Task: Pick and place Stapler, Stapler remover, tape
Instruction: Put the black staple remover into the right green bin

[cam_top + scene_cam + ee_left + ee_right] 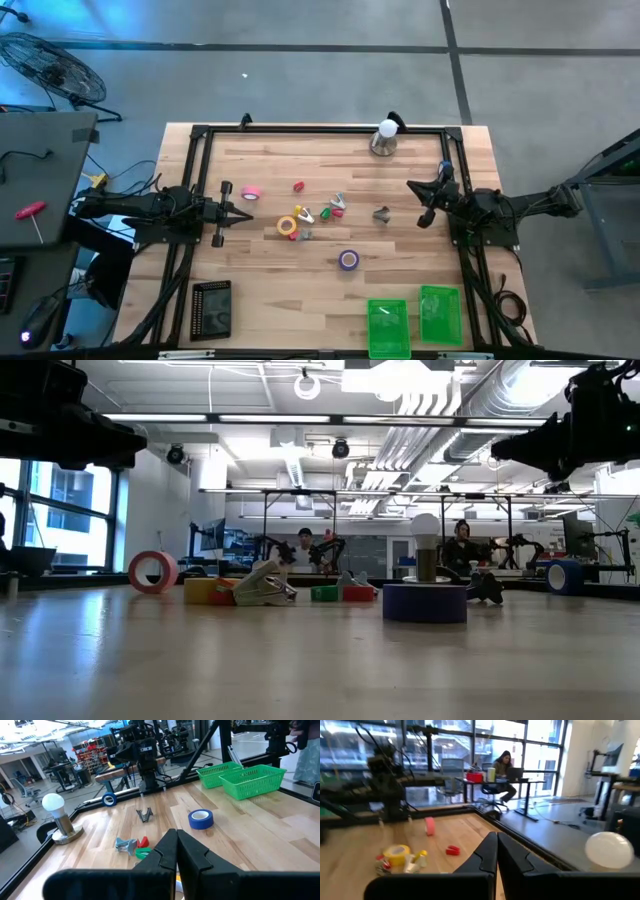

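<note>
Left end effector sits above the worktop at its left side, fingers pressed together, holding nothing. Nothing is picked yet, so your step is the first approach, I'd say.

Doing it well, left to right:
- Pink tape roll is just beside the left fingertips and stands on edge. Open first, then come in across the ring so one finger goes through the hole; a squeeze on the outside could roll it away.
- Yellow tape roll sits in the middle cluster, touching or nearly touching small clutter. Approach from its free side.
- Purple tape roll lies flat, alone, nearer the baskets. Easiest grab.
- Right end effector hangs at the right side, fingers also together, empty. Use it for the grey metal piece near it, probably the remover; I can't confirm from here.

Which cluster piece is the stapler, I can't tell.

Counts: tape rolls 3 on the worktop, plus a blue roll by the right arm. Green baskets 2. Bulb on stand 1. Black tray 1.
</note>
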